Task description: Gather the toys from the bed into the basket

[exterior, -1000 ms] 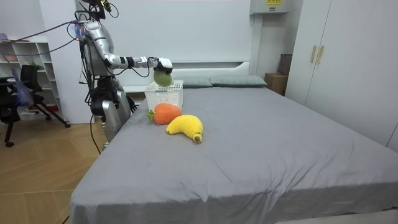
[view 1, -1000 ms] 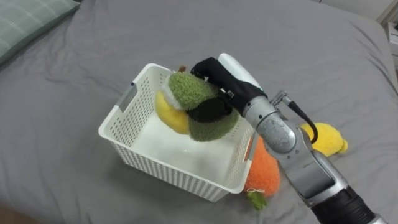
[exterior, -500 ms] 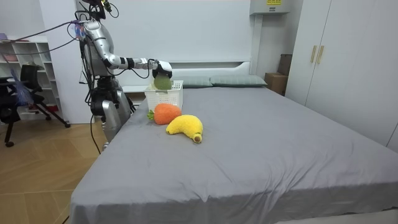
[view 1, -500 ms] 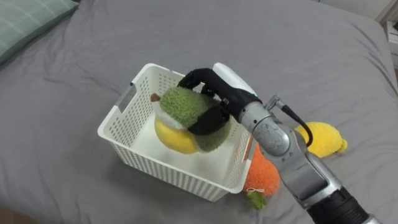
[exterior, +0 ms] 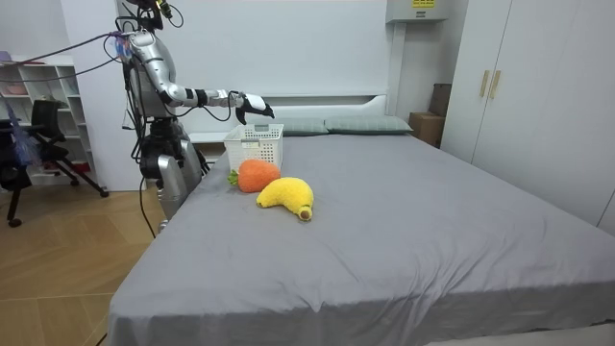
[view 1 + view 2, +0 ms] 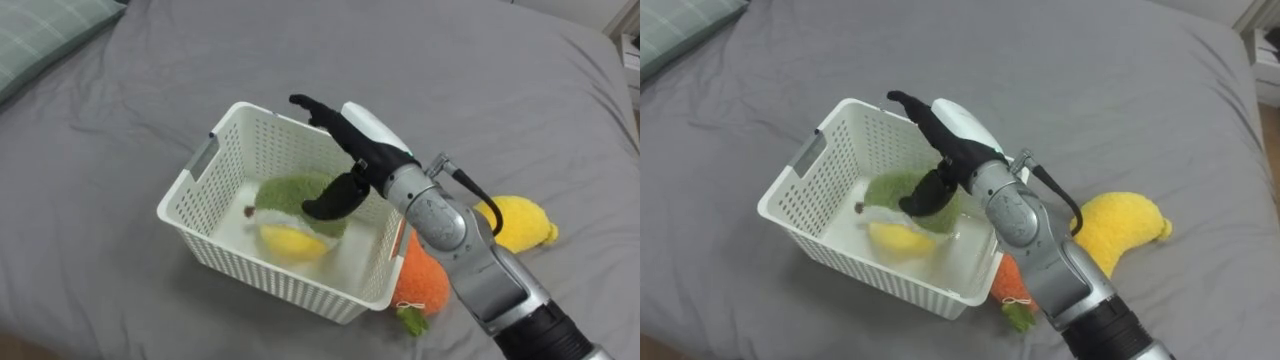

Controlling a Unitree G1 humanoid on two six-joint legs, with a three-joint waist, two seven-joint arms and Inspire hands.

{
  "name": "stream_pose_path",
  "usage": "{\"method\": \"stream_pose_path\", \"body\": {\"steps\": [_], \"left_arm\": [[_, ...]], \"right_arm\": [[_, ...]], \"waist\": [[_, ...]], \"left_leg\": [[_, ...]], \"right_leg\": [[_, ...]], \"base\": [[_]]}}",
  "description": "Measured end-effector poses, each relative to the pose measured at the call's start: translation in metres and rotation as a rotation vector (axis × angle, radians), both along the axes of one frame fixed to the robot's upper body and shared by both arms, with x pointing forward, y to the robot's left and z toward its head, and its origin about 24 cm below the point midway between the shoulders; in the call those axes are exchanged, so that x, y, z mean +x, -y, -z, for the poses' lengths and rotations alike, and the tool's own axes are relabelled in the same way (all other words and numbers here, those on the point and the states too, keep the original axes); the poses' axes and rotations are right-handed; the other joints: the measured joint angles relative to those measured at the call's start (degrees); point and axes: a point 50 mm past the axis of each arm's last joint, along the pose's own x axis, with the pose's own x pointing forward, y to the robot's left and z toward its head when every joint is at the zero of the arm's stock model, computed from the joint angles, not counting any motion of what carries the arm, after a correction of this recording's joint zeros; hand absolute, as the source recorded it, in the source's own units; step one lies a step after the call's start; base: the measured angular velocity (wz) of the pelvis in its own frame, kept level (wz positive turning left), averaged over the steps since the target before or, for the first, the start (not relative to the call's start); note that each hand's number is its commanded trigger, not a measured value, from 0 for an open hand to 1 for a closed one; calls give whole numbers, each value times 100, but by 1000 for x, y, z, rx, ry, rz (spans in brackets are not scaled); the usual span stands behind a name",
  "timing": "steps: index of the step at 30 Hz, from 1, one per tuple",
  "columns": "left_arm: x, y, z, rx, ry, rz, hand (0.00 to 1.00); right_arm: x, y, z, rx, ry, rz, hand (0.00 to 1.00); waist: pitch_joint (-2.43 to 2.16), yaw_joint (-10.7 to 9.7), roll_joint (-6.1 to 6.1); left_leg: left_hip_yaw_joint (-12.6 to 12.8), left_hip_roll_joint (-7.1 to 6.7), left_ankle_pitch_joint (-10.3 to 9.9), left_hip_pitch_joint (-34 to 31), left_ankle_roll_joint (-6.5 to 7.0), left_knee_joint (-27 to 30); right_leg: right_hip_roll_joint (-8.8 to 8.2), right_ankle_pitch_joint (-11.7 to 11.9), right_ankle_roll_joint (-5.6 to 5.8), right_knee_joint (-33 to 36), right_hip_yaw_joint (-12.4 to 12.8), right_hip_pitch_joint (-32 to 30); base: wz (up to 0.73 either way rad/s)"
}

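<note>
**A:** Where's the toy, and what is the hand doing?

**B:** The green-and-yellow plush toy lies inside the white slatted plastic basket, on its floor. The right hand hovers above it with fingers spread wide and the thumb hanging low. It grips nothing.

**A:** Which way does the toy lie?

**B:** Its long axis runs roughly across the view, slightly askew to the basket's walls. The small brown stem end points to the robot's left, toward the handle wall. The green side faces the far wall and the yellow side the near one. I can't tell whether it lies flat or leans.

**A:** What could go wrong from here?

**B:** The thumb looks very near the plush. If the hand rises without clearing it, the pile could snag and the toy could come back out. The forearm also crosses the basket's right wall, so a careless sideways pull might shove or tip the light basket on the soft grey bed.

**A:** And the other toys?

**B:** The orange plush carrot sits against the basket's near right corner. The yellow plush banana lies just beyond the arm. Swinging toward either could knock it away.
</note>
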Motion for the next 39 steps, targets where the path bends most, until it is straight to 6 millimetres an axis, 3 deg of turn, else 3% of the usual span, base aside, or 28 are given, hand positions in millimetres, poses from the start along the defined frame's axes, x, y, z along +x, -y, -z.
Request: {"method": "stream_pose_path", "body": {"steps": [20, 26, 28, 35, 37, 39], "left_arm": [[2, -1, -2, 24, 22, -6, 0], [-6, -2, 0, 19, 6, -28, 0], [-9, -2, 1, 16, 3, -44, 0], [-12, 0, 2, 0, 15, -102, 0], [-13, 1, 2, -2, 11, -99, 0], [-14, 1, 2, 1, 10, -103, 0]], "right_arm": [[2, 5, -5, 43, 11, 21, 0], [6, 14, -21, 152, 40, 59, 0], [6, 24, -33, 200, 109, 98, 0], [6, 66, -35, 298, 182, 309, 0], [6, 74, -36, 299, 200, 347, 0], [4, 84, -34, 308, 210, 394, 0]], "waist": [[-38, -32, -53], [-28, -175, -41], [9, -259, 16], [11, -380, 34], [18, -495, 98], [-3, -574, 130]], "left_leg": [[13, 0, 1, 19, 0, 2], [25, 2, 0, 55, 1, 2], [31, 3, -9, 113, 10, 0], [117, 4, -11, 160, 15, -2], [157, 8, -14, 165, 17, -4], [182, 14, -18, 183, 20, -9]], "right_leg": [[-1, 0, 0, 1, 17, 22], [0, 0, 0, 0, 49, 53], [3, 0, 0, -2, 90, 103], [10, 1, 1, 6, 245, 105], [13, 1, 1, 15, 313, 89], [16, 1, 1, 15, 339, 90]], "base": [[0], [0], [0], [-7], [-11], [-7]]}}
